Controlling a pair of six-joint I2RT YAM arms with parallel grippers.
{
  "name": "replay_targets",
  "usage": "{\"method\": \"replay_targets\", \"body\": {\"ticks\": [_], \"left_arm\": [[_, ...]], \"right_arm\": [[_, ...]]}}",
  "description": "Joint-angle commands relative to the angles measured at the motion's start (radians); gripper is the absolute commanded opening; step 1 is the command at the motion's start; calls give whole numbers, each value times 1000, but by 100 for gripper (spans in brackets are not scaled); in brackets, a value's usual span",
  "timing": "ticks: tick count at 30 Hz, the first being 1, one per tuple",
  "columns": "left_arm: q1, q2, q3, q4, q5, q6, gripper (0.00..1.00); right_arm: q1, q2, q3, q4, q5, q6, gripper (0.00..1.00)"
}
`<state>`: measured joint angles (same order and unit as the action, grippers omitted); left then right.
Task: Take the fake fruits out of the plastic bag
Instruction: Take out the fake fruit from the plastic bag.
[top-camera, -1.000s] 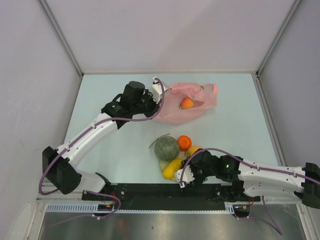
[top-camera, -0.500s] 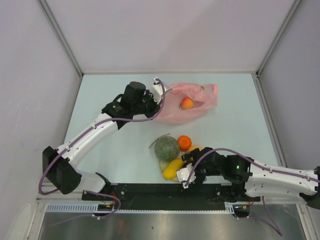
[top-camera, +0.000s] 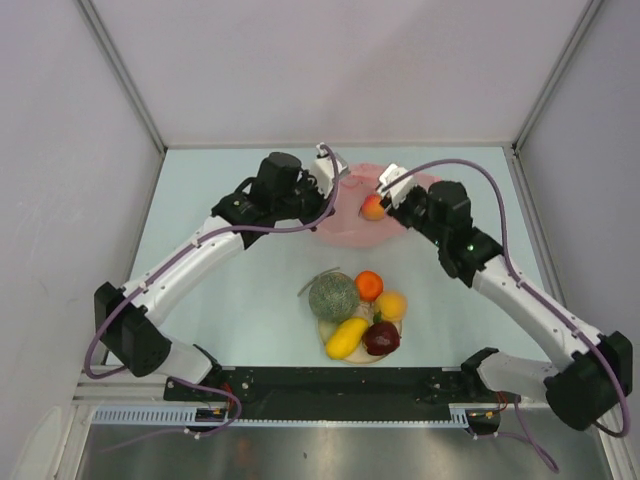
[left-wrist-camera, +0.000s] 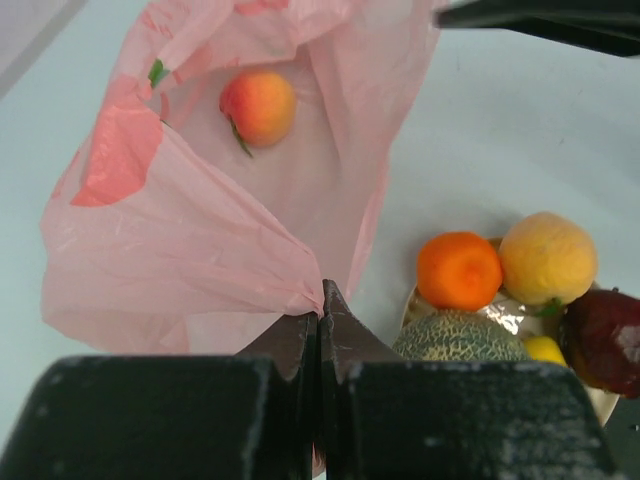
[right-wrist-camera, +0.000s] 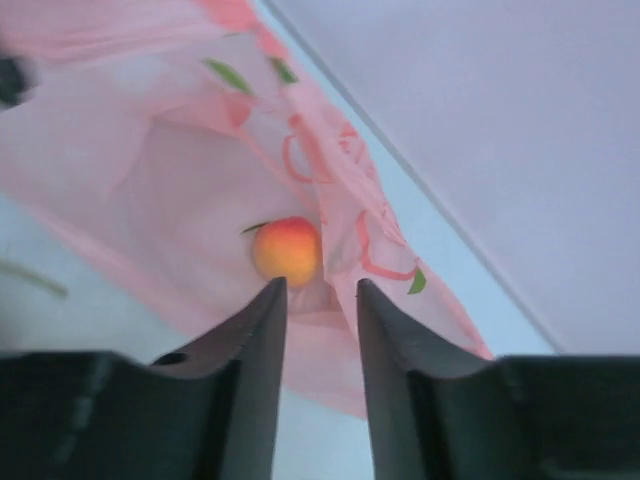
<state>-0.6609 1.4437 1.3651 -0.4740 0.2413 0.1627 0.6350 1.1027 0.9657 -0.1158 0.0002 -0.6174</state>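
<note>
The left pincer is clamped on a fold of the plastic bag, which lies near the surface's far edge with the peach inside. The right pincer points at that peach, fingers apart, gripping nothing. The melon, orange and dark red fruit sit bunched toward the near edge.

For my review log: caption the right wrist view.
Open right end effector poised before the peach inside the pink plastic bag.
</note>
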Motion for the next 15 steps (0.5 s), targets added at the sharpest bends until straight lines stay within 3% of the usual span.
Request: {"method": "replay_targets", "body": {"ticks": [1,2,4,5,11,15], "left_arm": [[-19,29,83,12,-3,17,0],[-20,37,77,18,-19,26,0],[-22,49,55,26,-68,60,0],[-22,50,43,34,-80,67,0],[-22,53,-55,34,-114,155,0],[-23,90,-48,-6,-115,169,0]], "right_arm": [[-126,121,48,189,-178,115,28],[-127,191,48,208,-187,108,19],[-130,267,50,223,-172,148,11],[-138,299,50,211,-161,165,0],[-209,404,10,-29,-282,209,0],[-213,408,5,-49,-273,232,0]]}}
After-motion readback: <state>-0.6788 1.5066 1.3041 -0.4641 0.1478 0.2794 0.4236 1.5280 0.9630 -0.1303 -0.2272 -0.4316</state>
